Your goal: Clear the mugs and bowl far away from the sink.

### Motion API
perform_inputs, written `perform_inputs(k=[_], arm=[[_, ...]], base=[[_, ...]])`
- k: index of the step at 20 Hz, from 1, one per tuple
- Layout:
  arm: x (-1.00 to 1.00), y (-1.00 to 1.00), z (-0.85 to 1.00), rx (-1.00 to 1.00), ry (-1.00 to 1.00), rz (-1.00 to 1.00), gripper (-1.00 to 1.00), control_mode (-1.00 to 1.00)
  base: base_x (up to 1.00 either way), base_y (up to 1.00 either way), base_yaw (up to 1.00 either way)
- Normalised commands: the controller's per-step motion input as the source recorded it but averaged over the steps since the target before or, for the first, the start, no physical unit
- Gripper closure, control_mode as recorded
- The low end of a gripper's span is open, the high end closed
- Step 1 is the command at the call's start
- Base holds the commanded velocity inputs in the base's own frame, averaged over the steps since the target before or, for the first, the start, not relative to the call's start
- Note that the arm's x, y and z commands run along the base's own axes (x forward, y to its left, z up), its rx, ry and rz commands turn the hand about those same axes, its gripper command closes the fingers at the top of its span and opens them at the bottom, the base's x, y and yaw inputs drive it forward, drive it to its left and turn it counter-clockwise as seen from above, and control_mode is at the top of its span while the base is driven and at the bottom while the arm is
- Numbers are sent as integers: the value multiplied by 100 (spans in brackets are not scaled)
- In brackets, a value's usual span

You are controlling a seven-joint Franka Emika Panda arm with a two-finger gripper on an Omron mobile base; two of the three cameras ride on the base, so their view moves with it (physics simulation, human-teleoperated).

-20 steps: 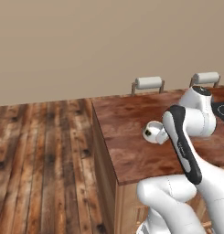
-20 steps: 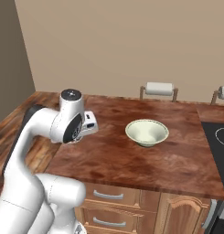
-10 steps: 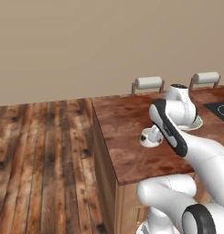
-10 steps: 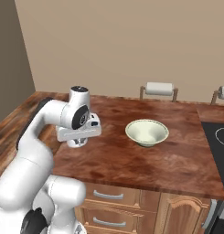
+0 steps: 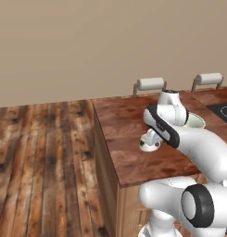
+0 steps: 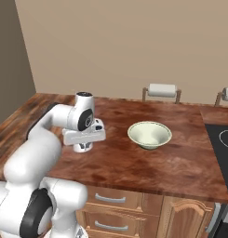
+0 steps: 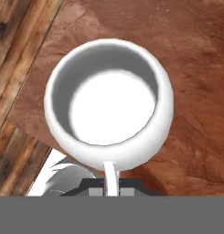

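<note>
Fingers pinch the handle of one white mug; one bowl sits on the counter.

No legible text, label, brand, number or sign was found on any surface; none could be read in any view.

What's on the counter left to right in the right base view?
White mug under the end effector → bowl → paper towel roll at the back → stovetop at the right edge.
</note>
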Motion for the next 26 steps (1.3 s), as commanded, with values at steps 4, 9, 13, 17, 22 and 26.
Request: perform_inputs(k=[4, 9, 13, 17, 22, 26], arm=[[35, 6, -35, -5, 0, -1, 100, -100], [25, 6, -48, -2, 0, -1, 100, -100], [9, 0, -52, 2, -8, -3, 100, -100], [12, 0, -42, 7, -12, -3, 100, -100], [35, 0, -19, 2, -8, -5, 100, -100], [49, 1, -7, 0, 0, -6, 100, -100]], base=[[0, 0, 0], [0, 0, 0], [0, 0, 0], [0, 0, 0], [0, 0, 0], [0, 0, 0]])
